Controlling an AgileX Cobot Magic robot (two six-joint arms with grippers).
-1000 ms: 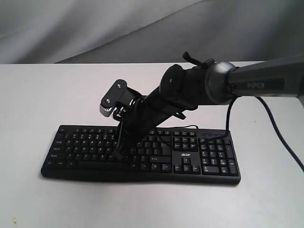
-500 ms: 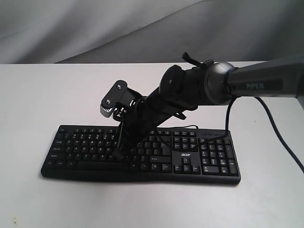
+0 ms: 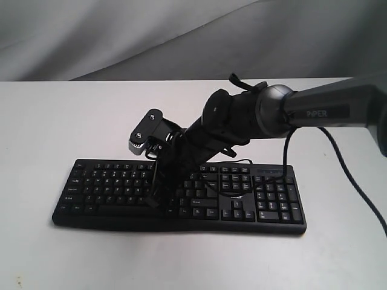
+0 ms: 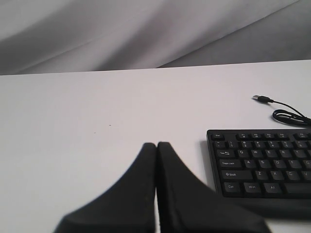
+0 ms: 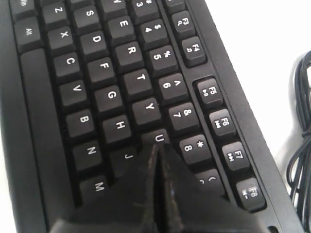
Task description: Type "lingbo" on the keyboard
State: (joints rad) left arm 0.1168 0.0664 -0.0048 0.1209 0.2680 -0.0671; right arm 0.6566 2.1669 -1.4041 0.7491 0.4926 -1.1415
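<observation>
The black keyboard (image 3: 103,187) lies across the white table, near its front edge. My right arm reaches over it from the right, and my right gripper (image 3: 152,202) points down into the middle of the letter keys. In the right wrist view this gripper (image 5: 156,145) is shut, with its tips at the edge of the U key (image 5: 156,136), between J and 8, on the keyboard (image 5: 97,73). The keys beneath the fingers are hidden. My left gripper (image 4: 156,144) is shut and empty over bare table, beside the Esc end of the keyboard (image 4: 262,162). It is out of the exterior view.
The thin black USB cable (image 4: 286,114) lies coiled on the table behind the keyboard, its plug (image 4: 259,98) loose. The same cable (image 5: 299,145) runs along the function-key side. A grey cloth backdrop (image 3: 121,36) hangs behind the white table (image 3: 48,121).
My right arm has sunk, bringing the shut gripper tips lower onto the letter keys. The keyboard has not moved.
</observation>
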